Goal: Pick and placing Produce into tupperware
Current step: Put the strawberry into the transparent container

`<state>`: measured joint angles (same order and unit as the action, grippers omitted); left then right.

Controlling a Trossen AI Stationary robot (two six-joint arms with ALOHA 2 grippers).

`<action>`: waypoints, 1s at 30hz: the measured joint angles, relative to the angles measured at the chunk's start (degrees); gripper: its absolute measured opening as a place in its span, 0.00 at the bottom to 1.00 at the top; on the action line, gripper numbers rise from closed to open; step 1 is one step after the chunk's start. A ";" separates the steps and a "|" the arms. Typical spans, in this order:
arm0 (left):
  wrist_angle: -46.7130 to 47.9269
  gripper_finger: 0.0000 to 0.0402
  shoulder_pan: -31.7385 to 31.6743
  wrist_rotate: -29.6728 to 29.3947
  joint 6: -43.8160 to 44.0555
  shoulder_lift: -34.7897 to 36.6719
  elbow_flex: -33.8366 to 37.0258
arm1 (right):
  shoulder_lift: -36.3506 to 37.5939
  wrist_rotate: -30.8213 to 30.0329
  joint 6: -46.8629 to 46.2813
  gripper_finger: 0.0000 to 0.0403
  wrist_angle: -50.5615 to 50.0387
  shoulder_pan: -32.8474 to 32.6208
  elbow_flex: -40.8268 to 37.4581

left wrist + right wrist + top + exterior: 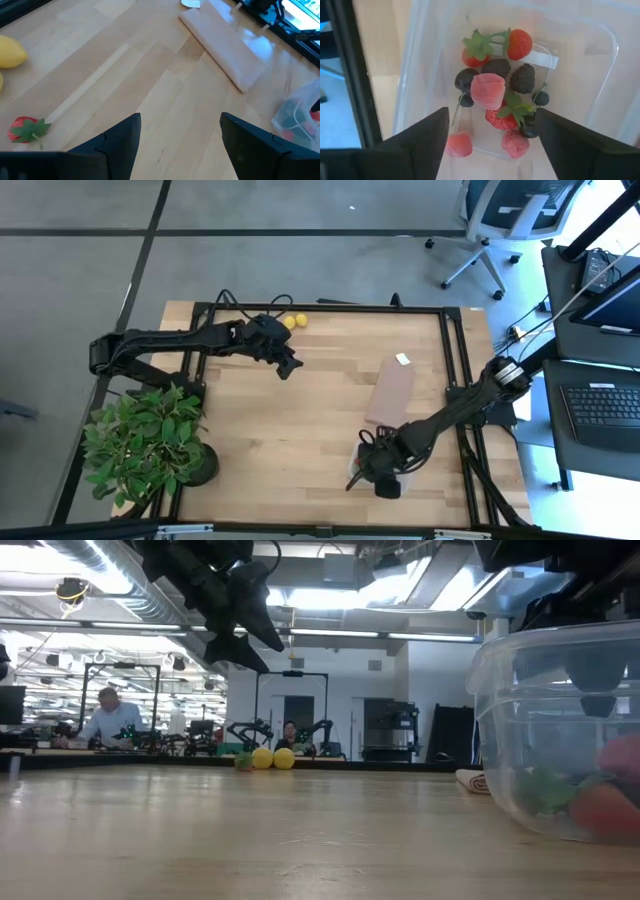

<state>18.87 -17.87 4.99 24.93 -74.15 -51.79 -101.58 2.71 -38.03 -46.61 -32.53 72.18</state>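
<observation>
1. When you look down from high up, the clear tupperware (378,472) sits near the table's (300,420) front edge, just past the near end of the flat brown block (391,392). The right gripper (385,478) hangs right over it. The left gripper (288,367) floats far from the tupperware, close to two yellow lemons (294,321) at the back edge. A green potted plant (148,442) stands at the table's front left corner.
2. From table height, the tupperware (560,730) is big and close, with red and green fruit at its bottom. Two lemons (273,758) lie far behind it.
3. From the left wrist, the left gripper (180,137) has its fingers spread wide, holding nothing. One strawberry (24,129) lies on the wood, its green leaves pointing toward the tupperware (299,116). Neither lemon (11,52) shows whole. The block's long side runs slanted across the wood.
4. From the right wrist, the right gripper (492,137) is spread apart above the tupperware (425,60), pinching nothing. Inside lie about three strawberries (519,44), a few dark blackberries (522,78), small dark round berries, and three pink pieces (488,90).
</observation>
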 joint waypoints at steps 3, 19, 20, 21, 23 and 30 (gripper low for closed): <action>0.00 0.65 0.01 -0.02 -0.06 0.00 0.00 | 0.37 2.00 0.41 0.76 0.12 0.00 0.04; -0.04 0.65 -0.05 0.00 2.18 0.00 0.02 | 5.81 12.10 0.80 0.76 0.79 1.80 0.04; -0.14 0.65 -0.30 -0.01 2.79 0.00 0.02 | 7.24 12.05 0.82 0.76 1.15 2.40 0.04; -0.26 0.65 -0.65 0.00 3.02 0.00 0.02 | 8.74 11.87 0.92 0.76 1.21 3.02 0.04; -0.26 0.65 -1.62 -0.02 3.04 0.00 0.02 | 11.97 9.71 1.02 0.76 1.22 4.31 0.04; 5.00 0.65 -7.67 -1.58 2.16 -0.58 -3.06 | 22.56 -0.80 1.56 0.76 3.84 9.31 0.04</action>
<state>23.87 -25.54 3.42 27.09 -74.73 -54.85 -79.02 1.92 -36.47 -42.77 -23.22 72.23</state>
